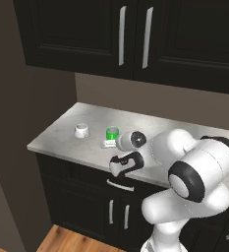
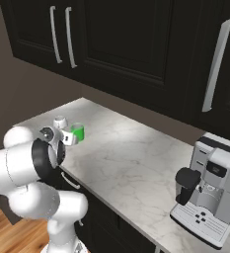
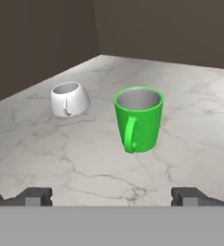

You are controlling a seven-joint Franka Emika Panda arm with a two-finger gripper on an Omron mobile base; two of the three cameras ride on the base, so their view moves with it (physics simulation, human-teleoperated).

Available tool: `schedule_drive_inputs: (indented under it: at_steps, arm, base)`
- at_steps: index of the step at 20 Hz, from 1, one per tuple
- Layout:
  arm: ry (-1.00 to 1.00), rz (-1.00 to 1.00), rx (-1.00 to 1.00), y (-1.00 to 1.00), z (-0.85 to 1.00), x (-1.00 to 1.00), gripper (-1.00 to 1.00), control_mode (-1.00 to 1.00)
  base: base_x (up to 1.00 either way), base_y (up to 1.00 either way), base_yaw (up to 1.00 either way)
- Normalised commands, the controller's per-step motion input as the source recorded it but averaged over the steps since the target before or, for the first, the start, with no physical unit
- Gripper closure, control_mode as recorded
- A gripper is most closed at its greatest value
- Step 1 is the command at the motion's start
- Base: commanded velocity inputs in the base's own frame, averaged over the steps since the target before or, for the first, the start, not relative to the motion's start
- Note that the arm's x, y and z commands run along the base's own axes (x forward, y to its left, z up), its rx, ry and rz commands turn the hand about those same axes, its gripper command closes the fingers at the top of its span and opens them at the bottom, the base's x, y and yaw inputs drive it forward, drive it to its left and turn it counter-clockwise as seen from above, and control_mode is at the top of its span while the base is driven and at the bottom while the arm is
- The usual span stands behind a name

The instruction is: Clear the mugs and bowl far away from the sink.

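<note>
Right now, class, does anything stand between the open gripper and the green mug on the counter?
Nothing visible does. In the hand view the green mug stands upright on bare marble straight ahead of the open gripper; the white mug sits off to one side, apart.

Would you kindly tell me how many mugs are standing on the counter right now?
2. The white mug stands nearer the counter's end by the wall; the green mug stands beside it, apart from it, directly ahead of the open jaws. None appears hidden.
</note>
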Motion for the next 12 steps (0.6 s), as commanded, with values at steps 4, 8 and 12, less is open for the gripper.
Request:
schedule_drive_inputs:
  at_steps: [4,8,12]
  arm:
    - [0.0,0.0,0.0,-0.07,0.42,-0.52,-1.0,-1.0]
    - [0.05,-0.02,0.0,-0.02,0.52,-0.32,-1.0,-1.0]
    - [0.08,-0.03,0.02,-0.07,0.53,-0.46,-1.0,-1.0]
  base:
    - [0.0,0.0,0.0]
    - [0.0,0.0,0.0]
    - [0.0,0.0,0.0]
